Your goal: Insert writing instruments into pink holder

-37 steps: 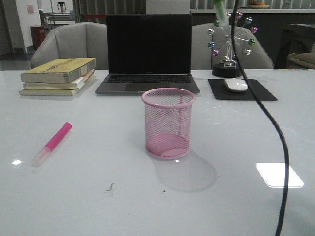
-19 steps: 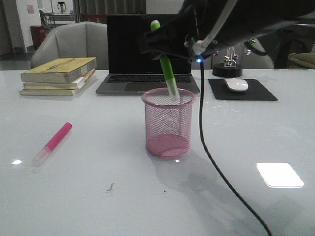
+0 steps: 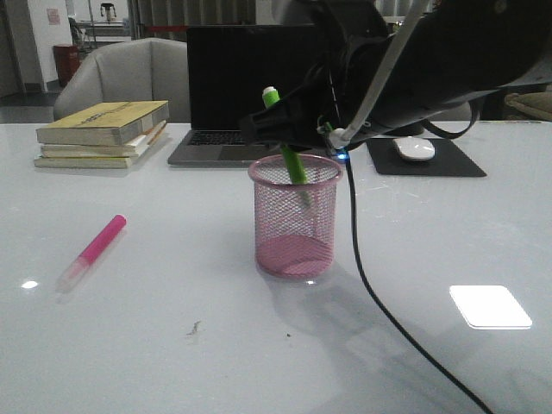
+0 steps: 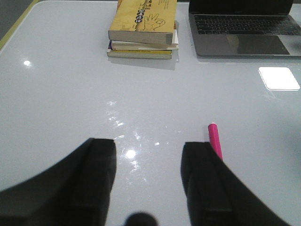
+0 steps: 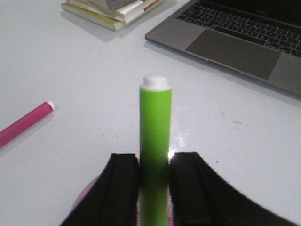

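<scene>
Two markers, one holder. Green marker point(image 3: 285, 142): clamped between the right gripper point(image 3: 289, 129) fingers, tilted, lower end inside the pink holder point(image 3: 295, 216), upper end leaning toward 11 o'clock above the rim. In the right wrist view the marker point(image 5: 154, 150) stands squeezed between both fingers point(image 5: 123, 188), with the holder rim just visible beneath.

Pink marker point(image 3: 92, 251): lying flat on the table point(image 3: 172, 345) at the holder's 9 o'clock, well apart from it, pale cap end toward the near edge. Left gripper point(image 4: 148, 179): spread wide, grasping nothing, hovering over bare table with the pink marker point(image 4: 215, 141) just beside one finger.

Holder: upright near the table's middle. At its 12 o'clock, an open laptop point(image 3: 259, 95). At 10 o'clock, a stack of books point(image 3: 103, 134), well apart. At 2 o'clock, a mouse point(image 3: 414, 148) on a dark pad point(image 3: 423, 159). The right arm spans the space above holder and laptop, hiding part of the screen; its black cable point(image 3: 371, 285) hangs down to the table at the holder's 3 o'clock and trails toward 5 o'clock.

Open table lies at 6 to 8 o'clock of the holder, reaching to the near edge.
</scene>
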Controlling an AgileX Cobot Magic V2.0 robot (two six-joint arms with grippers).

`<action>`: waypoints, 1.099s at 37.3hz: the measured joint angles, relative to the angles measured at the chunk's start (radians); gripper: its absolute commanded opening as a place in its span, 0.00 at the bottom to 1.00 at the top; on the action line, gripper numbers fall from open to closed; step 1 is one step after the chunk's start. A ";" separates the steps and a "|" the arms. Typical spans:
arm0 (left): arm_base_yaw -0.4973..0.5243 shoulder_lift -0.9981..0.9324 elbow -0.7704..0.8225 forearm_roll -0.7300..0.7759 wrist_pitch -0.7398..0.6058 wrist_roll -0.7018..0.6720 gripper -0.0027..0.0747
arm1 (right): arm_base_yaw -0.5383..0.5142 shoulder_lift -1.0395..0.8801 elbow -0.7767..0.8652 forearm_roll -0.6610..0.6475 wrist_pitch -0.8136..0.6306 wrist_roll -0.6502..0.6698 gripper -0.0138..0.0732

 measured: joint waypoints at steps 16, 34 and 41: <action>0.000 0.000 0.000 0.000 0.006 0.000 0.53 | -0.002 -0.197 0.000 0.087 0.156 -0.039 0.69; 0.000 0.000 0.000 0.000 0.006 0.000 0.53 | -0.277 -0.673 0.000 0.089 0.681 -0.146 0.69; 0.000 0.000 0.000 0.000 -0.001 0.000 0.53 | -0.441 -0.816 0.006 0.084 0.896 -0.148 0.69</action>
